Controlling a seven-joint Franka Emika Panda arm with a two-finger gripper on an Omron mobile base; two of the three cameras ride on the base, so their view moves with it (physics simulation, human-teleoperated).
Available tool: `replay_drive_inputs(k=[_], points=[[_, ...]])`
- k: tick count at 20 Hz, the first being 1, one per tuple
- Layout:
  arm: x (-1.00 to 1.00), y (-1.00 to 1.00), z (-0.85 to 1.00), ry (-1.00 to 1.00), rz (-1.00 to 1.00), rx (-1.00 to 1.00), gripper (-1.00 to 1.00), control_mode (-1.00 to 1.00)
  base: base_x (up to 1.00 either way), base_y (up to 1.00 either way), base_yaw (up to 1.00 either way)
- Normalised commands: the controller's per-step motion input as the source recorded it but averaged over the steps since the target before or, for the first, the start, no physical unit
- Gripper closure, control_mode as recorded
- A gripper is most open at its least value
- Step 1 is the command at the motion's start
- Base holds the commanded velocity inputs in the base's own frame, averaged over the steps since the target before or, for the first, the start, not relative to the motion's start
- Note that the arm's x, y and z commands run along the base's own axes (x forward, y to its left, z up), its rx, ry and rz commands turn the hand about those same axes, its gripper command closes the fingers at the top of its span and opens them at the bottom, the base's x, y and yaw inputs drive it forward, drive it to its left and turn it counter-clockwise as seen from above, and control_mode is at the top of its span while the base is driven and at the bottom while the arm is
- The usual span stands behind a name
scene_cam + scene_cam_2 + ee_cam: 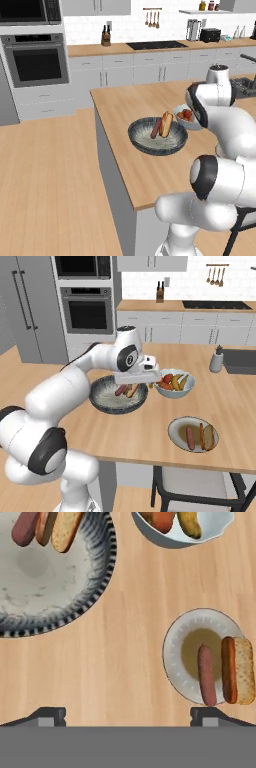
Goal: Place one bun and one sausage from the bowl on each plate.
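Note:
The dark ribbed bowl (136, 142) (101, 402) (97, 587) sits mid-counter and holds one sausage (156, 129) (120, 390) (24, 527) and one bun (167, 124) (131, 390) (65, 529). One grey-rimmed plate (175, 427) (172, 647) near the counter's front edge carries a sausage (190, 438) (206, 674) and a bun (208, 436) (241, 669) side by side. My gripper (129, 716) (144, 383) hovers open above bare counter between bowl and plate, with nothing between its fingers. The second plate is out of view.
A white bowl of fruit (186, 116) (175, 383) (200, 529) stands right beside the dark bowl. A grey bottle (216, 360) stands by the sink at the far right. A chair (195, 491) is tucked under the front edge of the counter.

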Motion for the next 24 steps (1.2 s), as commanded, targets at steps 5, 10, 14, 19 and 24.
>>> replay_drive_inputs(k=[5, 10, 14, 19, 24], points=[[0.25, 0.74, -0.13, -0.1, -0.34, 0.11, -1.0, -1.0, 0.0, 0.0, 0.0], [0.71, 0.56, -0.13, -0.23, -0.37, 0.29, -1.0, -1.0, 0.0, 0.0, 0.0], [1.0, 0.19, 0.0, -0.18, -0.05, 0.13, -1.0, -1.0, 0.0, 0.0, 0.0], [0.98, 0.01, -0.2, 0.0, -0.01, 0.0, -1.0, -1.0, 0.0, 0.0, 0.0], [0.72, 0.08, -0.34, 0.15, 0.02, -0.03, -1.0, -1.0, 0.0, 0.0, 0.0]])
